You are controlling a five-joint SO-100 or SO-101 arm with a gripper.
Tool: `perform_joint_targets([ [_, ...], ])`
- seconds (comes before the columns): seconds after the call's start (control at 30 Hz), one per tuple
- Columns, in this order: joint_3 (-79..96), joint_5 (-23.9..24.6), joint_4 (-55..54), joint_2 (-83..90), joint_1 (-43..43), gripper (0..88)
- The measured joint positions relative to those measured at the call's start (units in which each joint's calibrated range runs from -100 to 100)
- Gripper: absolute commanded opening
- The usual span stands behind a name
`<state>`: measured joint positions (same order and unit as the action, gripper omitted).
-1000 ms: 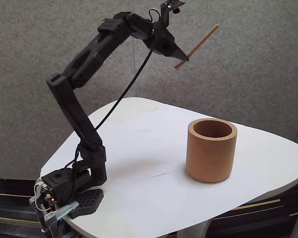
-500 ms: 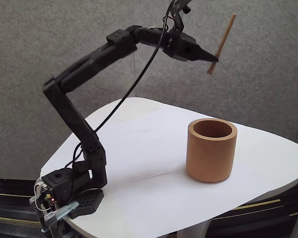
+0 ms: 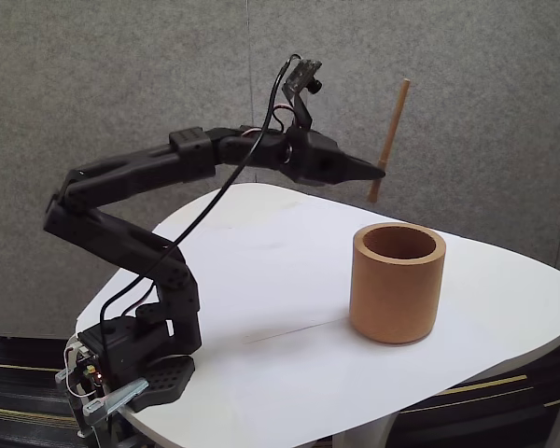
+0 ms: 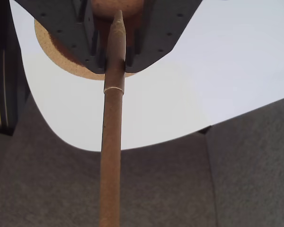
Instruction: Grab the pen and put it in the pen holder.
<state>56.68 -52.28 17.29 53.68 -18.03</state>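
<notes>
One thin light-brown wooden pen (image 3: 389,140) sits clamped near its lower end in the black gripper (image 3: 378,172) jaws, almost upright in the air above the tan cylindrical pen holder (image 3: 397,283) on the white surface (image 3: 261,280).

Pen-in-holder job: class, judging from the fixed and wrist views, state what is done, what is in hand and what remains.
Done: the thin light-brown wooden pen is off the white table, clamped near its lower end in the black gripper. In hand: it hangs almost upright, above the thick-walled tan cylindrical pen holder in the fixed view. Left: lowering the tip into the opening and releasing.
</notes>
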Motion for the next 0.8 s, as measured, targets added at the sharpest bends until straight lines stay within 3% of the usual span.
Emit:
perform_joint_targets([
  [0.2, 7.5, -2.3, -4.7, 1.2, -2.4, 0.6],
  [0.8, 9.6, -2.5, -12.5, -4.6, -9.5, 0.6],
])
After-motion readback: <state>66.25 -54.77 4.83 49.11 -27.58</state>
